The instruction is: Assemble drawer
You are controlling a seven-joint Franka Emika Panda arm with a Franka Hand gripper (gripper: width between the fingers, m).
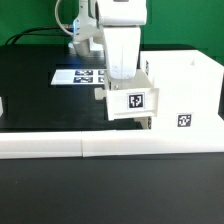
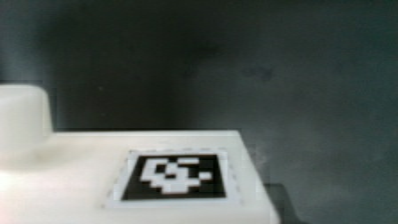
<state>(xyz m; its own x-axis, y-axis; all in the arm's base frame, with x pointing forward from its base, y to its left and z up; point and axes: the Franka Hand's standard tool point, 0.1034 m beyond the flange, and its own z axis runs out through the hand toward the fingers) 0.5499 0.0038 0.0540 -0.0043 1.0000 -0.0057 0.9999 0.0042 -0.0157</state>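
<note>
White plastic tray [image 1: 133, 100] hangs clamped in the gripper [image 1: 122, 75], lifted off the table [image 1: 40, 100], right up against the housing [image 1: 185, 95] by the table's front edge.

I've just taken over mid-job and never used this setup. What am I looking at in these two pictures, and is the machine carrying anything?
The exterior view, from a camera off the arm, shows a white robot arm over a black table. Its end effector appears to hold a small white plastic open-top tray with a black-and-white square tag. On the exterior view's right stands the large white cube-like plastic housing, also tagged. The flat white marker board lies behind, and a long white bar runs along the front. The wrist view, from a camera on the wrist, looks down on the tray's tag up close. The fingers themselves are hidden, but the gripper does hold the tray.
</note>
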